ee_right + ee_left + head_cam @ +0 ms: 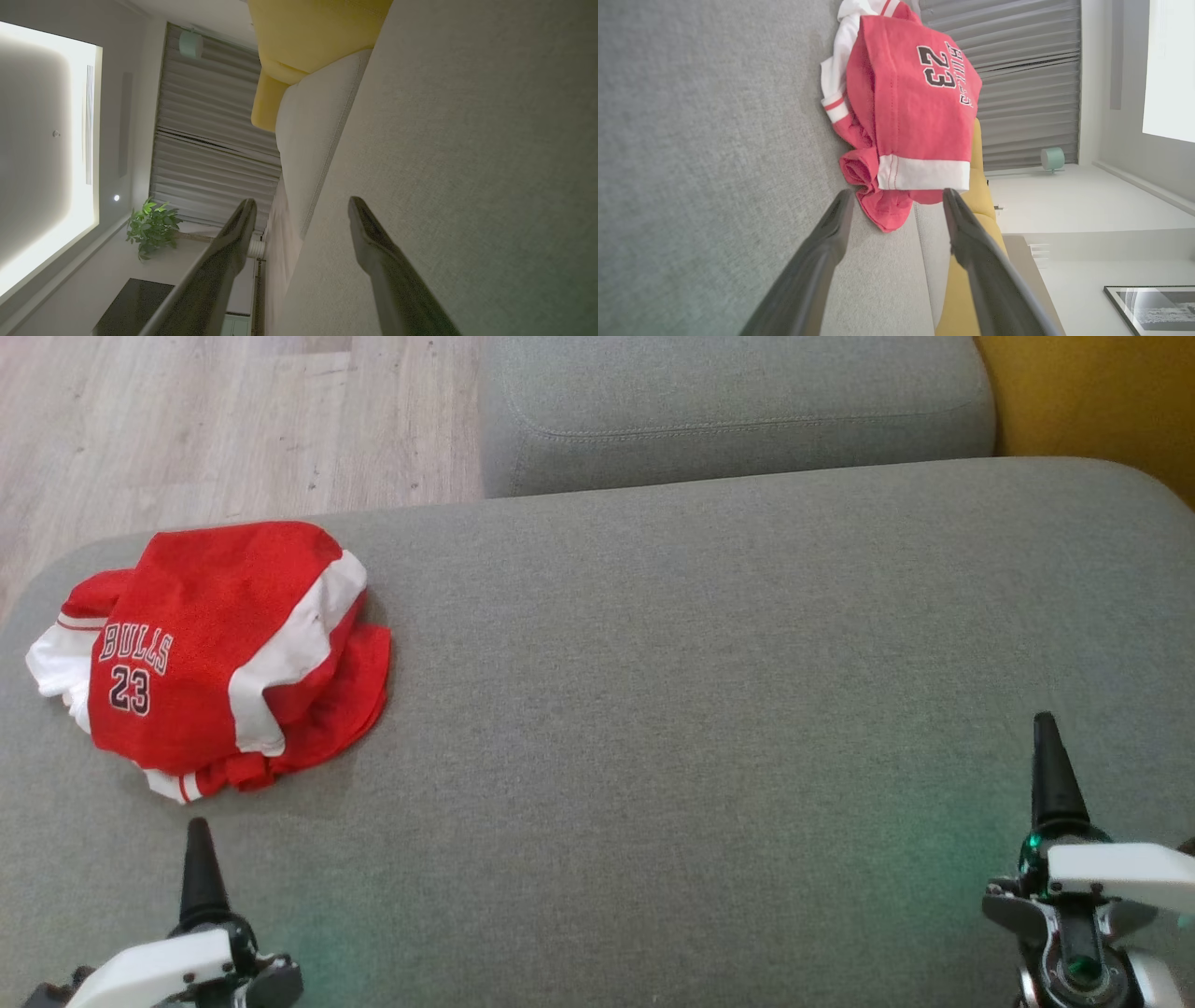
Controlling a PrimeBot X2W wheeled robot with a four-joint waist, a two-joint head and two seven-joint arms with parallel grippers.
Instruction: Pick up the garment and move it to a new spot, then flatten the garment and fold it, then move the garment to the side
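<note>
Garment (215, 653) lies crumpled by the cushion (700, 663)'s left edge, open room rightward. Lettering (135, 649) reads upright, long axis roughly left-right. Left gripper (899, 192) and right gripper (302, 201) gape empty.

Head view: even, soft light, med. bright; no glare; faint green cast on sofa (653, 728) at bottom L & R; thin soft shadow along garment (215, 644) right edge; pic slightly soft, a bit grainy. L wrist view: brightest; bright panel (1169, 70) at right blown out, no detail; garment red washed twd pink; left fingers (817, 270) close, out of focus; straight lines bow twd edges. R wrist view: dim, underexposed; ceiling light (46, 154) clipped white w/ soft halo; right fingers (392, 270) dark, blurred; sofa murky, greenish at lower right.
</note>
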